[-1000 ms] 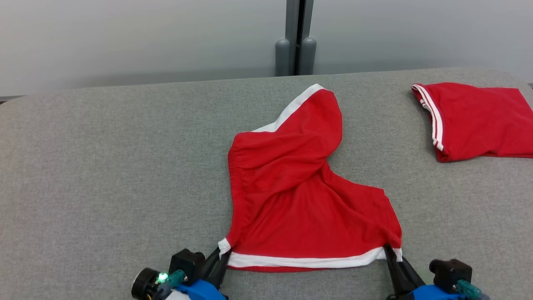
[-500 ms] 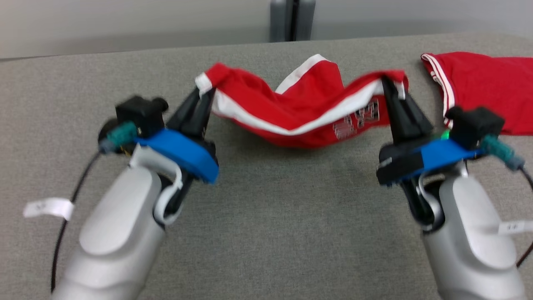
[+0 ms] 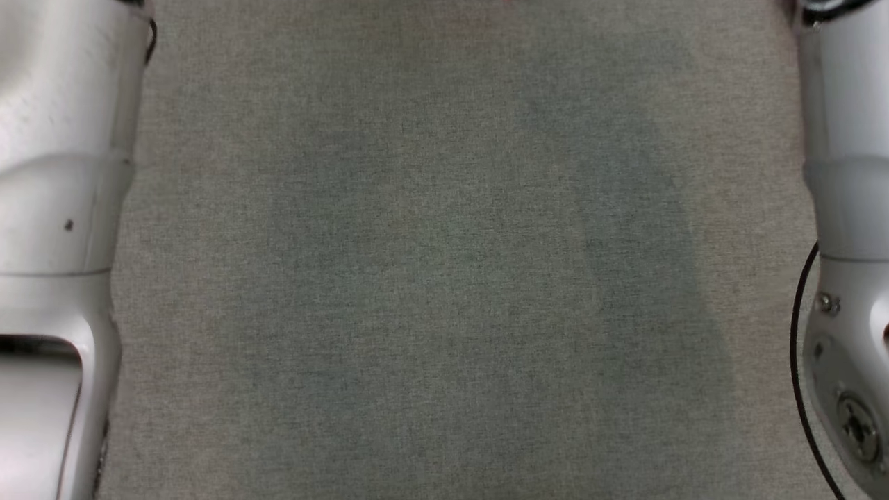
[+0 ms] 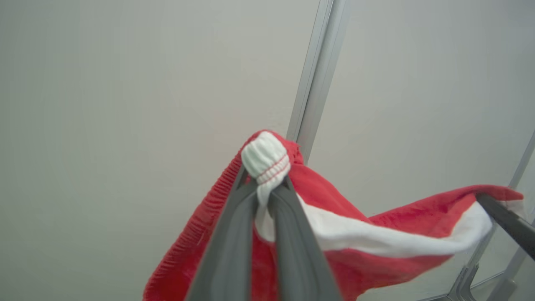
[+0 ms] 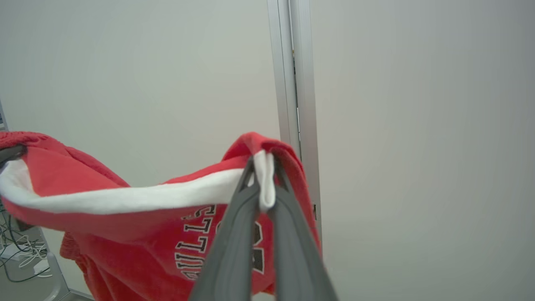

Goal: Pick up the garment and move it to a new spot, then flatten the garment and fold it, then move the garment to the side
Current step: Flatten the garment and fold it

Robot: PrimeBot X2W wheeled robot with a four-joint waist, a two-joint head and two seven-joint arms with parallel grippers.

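Note:
The garment (image 4: 355, 246) is red shorts with a white hem band, hanging in the air in front of a pale wall. My left gripper (image 4: 265, 184) is shut on one white-banded corner, bunched between its grey fingers. My right gripper (image 5: 262, 175) is shut on the other corner of the garment (image 5: 125, 225), whose front carries black and white lettering. The white band sags between the two grips. The right gripper's dark finger (image 4: 508, 223) shows at the right edge of the left wrist view. In the head view my two pale forearms (image 3: 62, 229) frame the grey tabletop (image 3: 444, 278).
A grey vertical wall post (image 5: 292, 83) stands behind the hanging garment. Loose cables (image 5: 21, 251) lie on the floor at the lower left of the right wrist view. Soft shadows fall across the padded grey table surface below.
Both arms have lifted the garment off the table and up out of the head view. The head camera has also tilted down, so the table's far edge and the folded red garment have left the picture.

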